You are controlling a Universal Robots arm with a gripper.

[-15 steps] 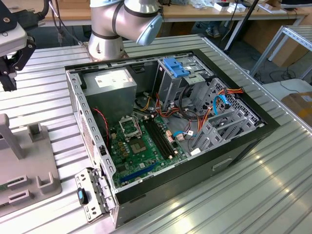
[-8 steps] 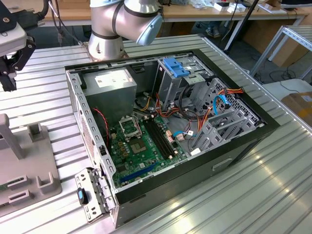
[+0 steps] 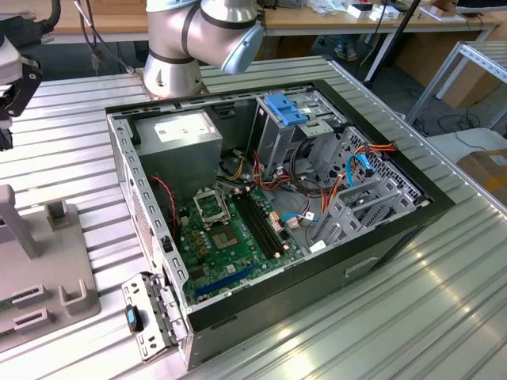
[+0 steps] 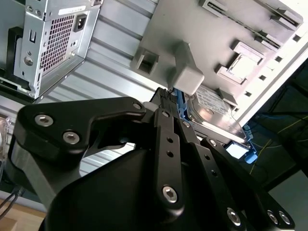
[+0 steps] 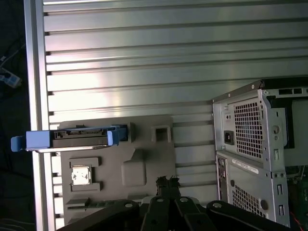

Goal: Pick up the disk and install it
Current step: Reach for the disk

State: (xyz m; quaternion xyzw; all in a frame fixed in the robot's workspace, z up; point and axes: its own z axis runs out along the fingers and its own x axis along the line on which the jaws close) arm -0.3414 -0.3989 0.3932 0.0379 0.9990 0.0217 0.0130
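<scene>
Gripper (image 5: pixel 167 181): fingertips pressed together, nothing between them, poised over the grey holder plate (image 5: pixel 144 144). The disk (image 5: pixel 82 138) stands on edge in a slot of that plate, apart from the gripper, its blue carrier reaching the table's edge. White label (image 4: pixel 208 100) on its face in the second wrist view; print unreadable. Bare ribbed aluminium table (image 5: pixel 144 57) lies between plate and computer case (image 5: pixel 260 144). Exterior view: case lies open, white-labelled power supply (image 3: pixel 178 134) inside; wooden workbench (image 3: pixel 103 16) beyond.
</scene>
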